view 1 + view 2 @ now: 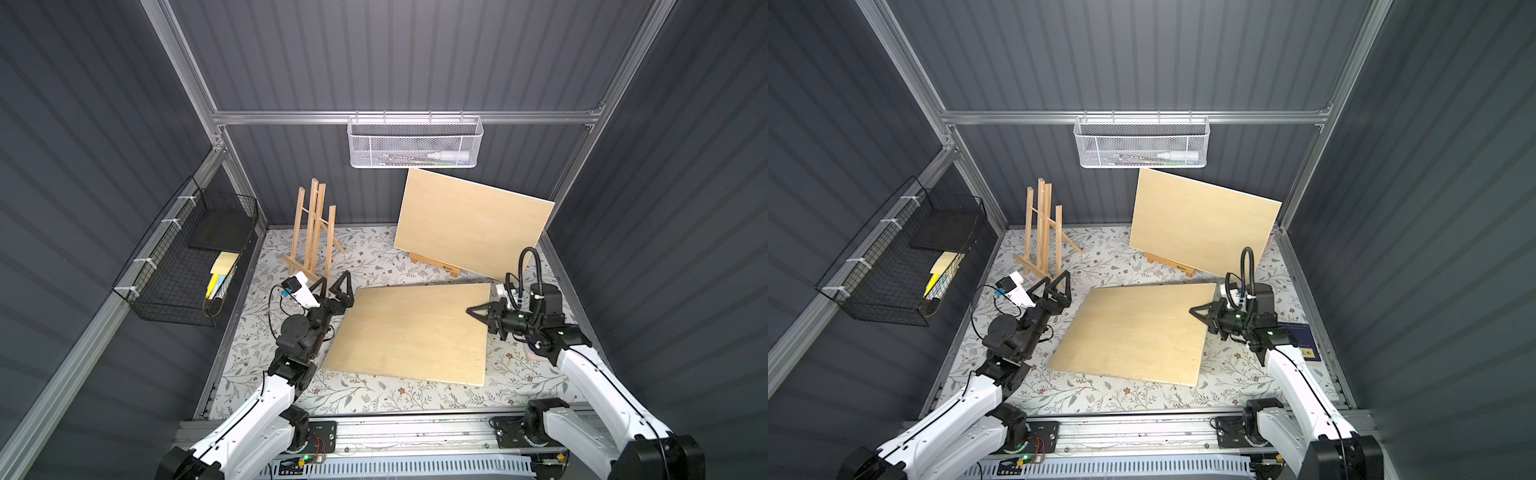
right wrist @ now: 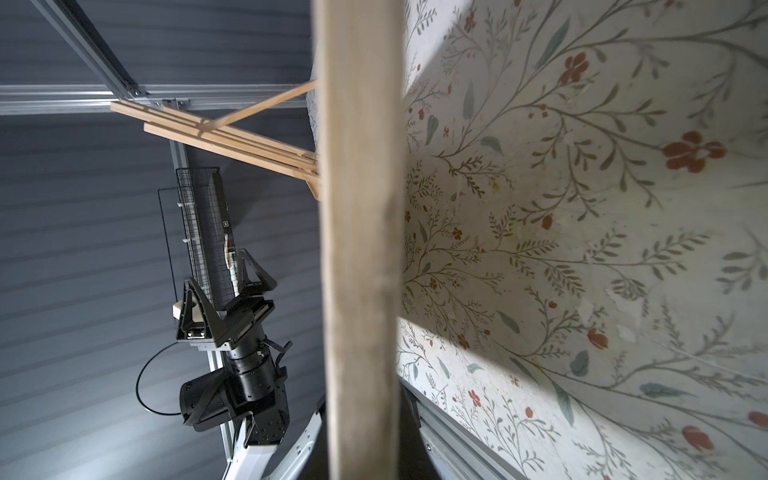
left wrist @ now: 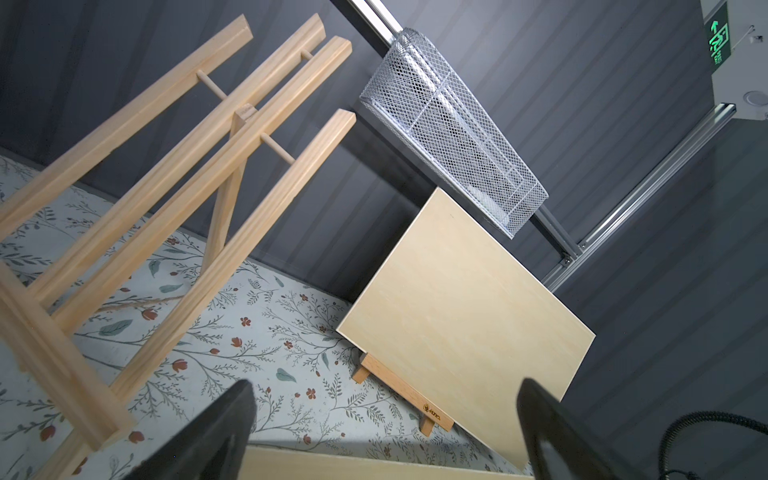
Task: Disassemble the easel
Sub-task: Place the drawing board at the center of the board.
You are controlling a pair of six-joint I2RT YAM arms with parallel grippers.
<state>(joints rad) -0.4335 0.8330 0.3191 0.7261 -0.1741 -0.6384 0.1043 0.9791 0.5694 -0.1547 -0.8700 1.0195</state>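
At the near middle of the floral worktop (image 1: 374, 395), we are watching the right gripper (image 1: 471, 311) pinching shut on the right edge of the flat wooden board (image 1: 407, 332). Just past that board's far left corner, the left gripper (image 1: 335, 276) is hovering with jaws spread and empty, close beside the foot of the bare easel (image 1: 313, 228), which is standing upright near the worktop's far left corner. Near the far right corner, a small easel (image 1: 436, 264) is carrying a propped board (image 1: 469, 224).

We are judging the thin-edge pinch the weak spot. The flat board could be slipping free or swinging into the small easel, and a careless left approach could be tipping the light bare easel.

We are counting two arms, two easels, two boards and two baskets: a white mesh basket (image 1: 415, 141) on the far rail and a black wire basket (image 1: 178, 270) on the left wall.
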